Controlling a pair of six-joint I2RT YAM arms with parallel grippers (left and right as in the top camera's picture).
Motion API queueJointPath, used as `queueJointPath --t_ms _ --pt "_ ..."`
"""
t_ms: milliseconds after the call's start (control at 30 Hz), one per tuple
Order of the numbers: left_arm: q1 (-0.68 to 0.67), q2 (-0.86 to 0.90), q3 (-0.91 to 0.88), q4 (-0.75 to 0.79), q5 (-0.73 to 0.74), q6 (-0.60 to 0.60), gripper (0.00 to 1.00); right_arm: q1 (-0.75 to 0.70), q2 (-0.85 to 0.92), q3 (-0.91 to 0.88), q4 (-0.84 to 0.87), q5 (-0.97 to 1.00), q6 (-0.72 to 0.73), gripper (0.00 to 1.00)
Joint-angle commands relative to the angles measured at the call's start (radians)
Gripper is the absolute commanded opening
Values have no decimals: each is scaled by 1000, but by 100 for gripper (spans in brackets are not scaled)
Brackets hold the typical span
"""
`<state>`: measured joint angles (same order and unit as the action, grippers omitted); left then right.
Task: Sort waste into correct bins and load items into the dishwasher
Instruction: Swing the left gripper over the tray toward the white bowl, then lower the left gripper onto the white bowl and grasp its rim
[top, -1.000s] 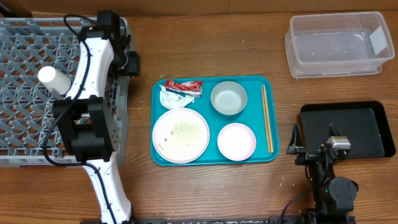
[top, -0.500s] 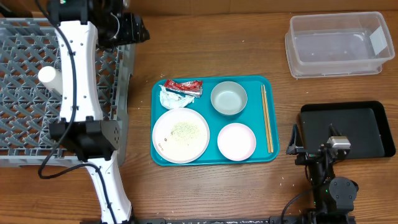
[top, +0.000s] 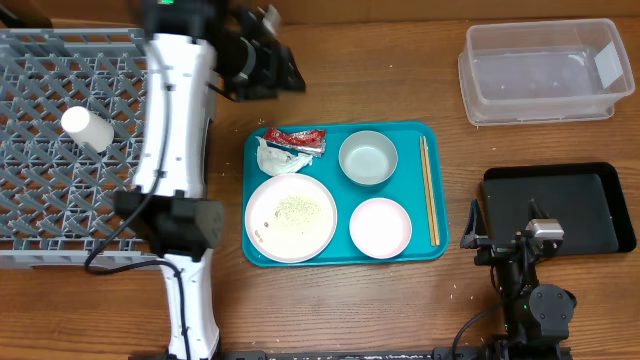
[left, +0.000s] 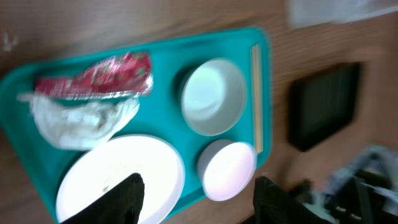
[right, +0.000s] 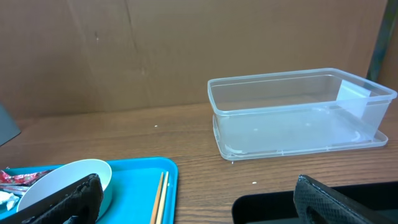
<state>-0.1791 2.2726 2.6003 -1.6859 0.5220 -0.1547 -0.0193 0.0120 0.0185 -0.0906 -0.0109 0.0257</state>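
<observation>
Left gripper (top: 272, 66) hangs over bare tabletop (top: 380, 60), just past the teal tray's (top: 340, 258) far corner on the rack side; jaws apart, nothing between them. Nearest that corner lies the red sauce packet (top: 295, 139), glossy and crinkled, touching a crumpled white napkin (top: 278, 160). Round white plate (top: 291, 217) carries pale crumbs (top: 293, 208). White cup (top: 87, 128) lies on the grey lattice rack (top: 40, 210). Right gripper (right: 199, 202) is held well above the table beside the black tray (top: 570, 205); jaws wide apart, empty.
</observation>
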Motion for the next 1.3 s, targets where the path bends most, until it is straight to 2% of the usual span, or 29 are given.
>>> queueJointPath --t_ms 0,100,233,300,367,433,667,900,1067,1267 --pt "-81 -10 -66 -4 -293 -161 60 -4 -9 -10 6 9 0 100" --pt "-127 -10 -117 -3 -381 -209 63 -5 -9 -10 6 9 0 100" --pt "-182 -10 -198 38 -368 -243 63 -4 -9 -10 6 9 0 100" --pt "-209 -10 -238 69 -339 -242 59 -4 -9 -10 6 9 0 100" --pt "-243 -10 -274 101 -323 -241 51 -4 -9 -10 6 9 0 100" --pt "-283 -10 -308 143 -319 -233 49 -5 -9 -10 6 9 0 100" --pt "-441 -10 -333 286 -326 -99 57 -4 -9 -10 6 9 0 100" --pt "-559 -8 -351 421 -554 -170 62 -4 -9 -10 6 9 0 100" --pt "-580 -3 -405 507 -558 -225 62 -4 -9 -10 6 9 0 100" --pt "-580 -3 -514 604 -539 -227 61 -4 -9 -10 6 9 0 100"
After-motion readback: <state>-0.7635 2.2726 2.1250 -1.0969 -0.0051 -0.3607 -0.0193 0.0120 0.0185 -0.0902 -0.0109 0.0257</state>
